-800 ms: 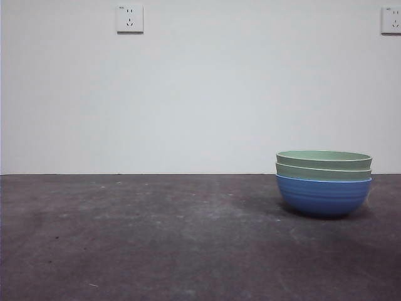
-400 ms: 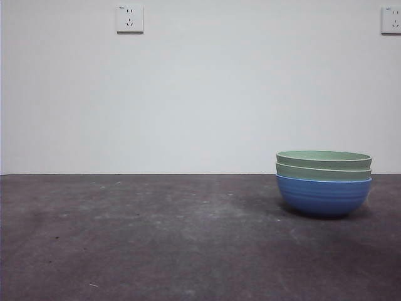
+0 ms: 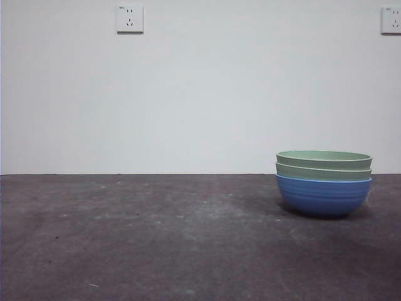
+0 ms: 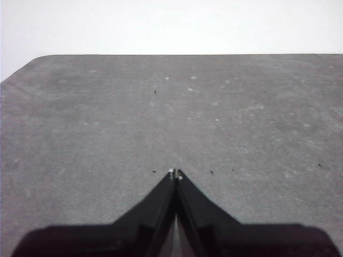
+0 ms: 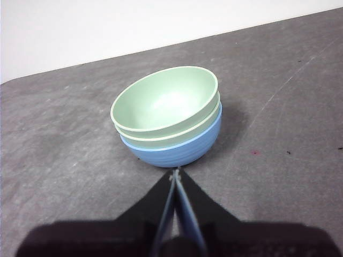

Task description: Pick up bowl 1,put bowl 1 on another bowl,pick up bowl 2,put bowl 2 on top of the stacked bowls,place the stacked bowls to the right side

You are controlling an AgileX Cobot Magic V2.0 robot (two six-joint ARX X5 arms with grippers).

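We see the table [image 3: 156, 238] first, a dark grey, scuffed surface flecked with pale specks, running back to a plain white wall [image 3: 200, 100]. Two white wall sockets sit high on that wall, one socket [image 3: 130, 19] toward the left of the front view and a second socket [image 3: 391, 20] at its right edge.

The stacked bowls [image 3: 324, 183] stand upright on the table at the right of the front view. At the bottom is another bowl [image 3: 323, 195], the blue ribbed one, resting on the table. Nested in it are the two pale green bowls: the lower green bowl [image 3: 323, 172] shows only a band of its rim, and the upper green bowl [image 3: 324, 158] sits inside it with its hollow open to us in the right wrist view.

The right gripper [image 5: 176, 172] hangs just in front of the stack, its tips near the blue bowl's wall but apart from it; its two black jaws are pressed together and hold nothing. Between these tips and the bowls we see only bare table.

The left gripper [image 4: 175, 173] is over an open stretch of table, jaws likewise closed together and empty. Ahead of it we see only small dark and pale specks on the surface.
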